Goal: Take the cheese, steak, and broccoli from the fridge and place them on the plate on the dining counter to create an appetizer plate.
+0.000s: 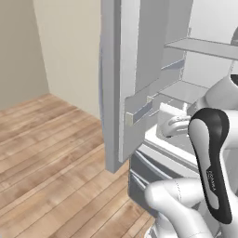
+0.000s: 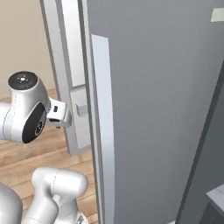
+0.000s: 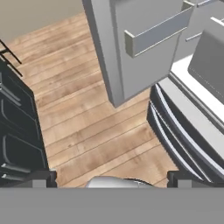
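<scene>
The fridge [image 1: 116, 83] stands open, its grey-edged door swung out toward me and white shelves [image 1: 204, 46] showing inside. In the hand view my gripper [image 3: 111, 179] is open, its two dark fingertips [image 3: 40, 178] far apart with nothing between them. It looks down at the wood floor in front of the fridge, beside the open door [image 3: 131, 52] and its door shelf [image 3: 157, 30]. The fridge's lower drawers [image 3: 183, 131] lie to the right of the gripper. The cheese, steak, broccoli, plate and dining counter are out of view.
The second fridge door [image 2: 153, 109] stands close on the right of my arm [image 2: 26, 113]. A dark cabinet [image 3: 17, 131] borders the left of the hand view. Bare wood floor [image 1: 51, 153] stretches left of the fridge to a beige wall.
</scene>
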Controlling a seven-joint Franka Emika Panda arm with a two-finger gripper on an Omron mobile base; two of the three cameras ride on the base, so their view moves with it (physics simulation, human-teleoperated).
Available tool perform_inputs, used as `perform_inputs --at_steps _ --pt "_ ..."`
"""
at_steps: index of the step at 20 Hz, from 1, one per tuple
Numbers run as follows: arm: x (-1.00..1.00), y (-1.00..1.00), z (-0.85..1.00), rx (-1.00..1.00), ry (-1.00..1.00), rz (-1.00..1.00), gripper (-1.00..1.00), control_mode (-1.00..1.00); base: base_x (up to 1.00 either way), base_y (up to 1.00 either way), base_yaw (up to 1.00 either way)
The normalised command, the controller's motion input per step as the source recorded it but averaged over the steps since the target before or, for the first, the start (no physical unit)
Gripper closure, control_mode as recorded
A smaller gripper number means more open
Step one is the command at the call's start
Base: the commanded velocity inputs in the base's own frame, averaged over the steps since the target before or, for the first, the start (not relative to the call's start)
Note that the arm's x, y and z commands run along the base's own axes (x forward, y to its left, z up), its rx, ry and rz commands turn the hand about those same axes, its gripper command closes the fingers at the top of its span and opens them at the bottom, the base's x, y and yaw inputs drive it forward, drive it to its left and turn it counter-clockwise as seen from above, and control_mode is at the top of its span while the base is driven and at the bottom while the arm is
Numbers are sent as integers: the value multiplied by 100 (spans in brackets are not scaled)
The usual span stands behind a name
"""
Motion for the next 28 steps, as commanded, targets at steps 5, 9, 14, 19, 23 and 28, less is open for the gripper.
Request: perform_inputs --at_steps 5,9,14,19,23,28 --pt "0 0 0 0 0 0 -100 100 43 -5 -37" --pt "0 0 0 0 0 0 -100 100 77 15 -38" --pt "0 0 0 0 0 0 -100 100 65 17 -39" --pt "0 0 0 0 0 0 -100 100 22 0 -41" --pt "0 0 0 0 0 0 -100 100 26 2 -41" --pt "0 0 0 0 0 0 -100 100 19 1 -42"
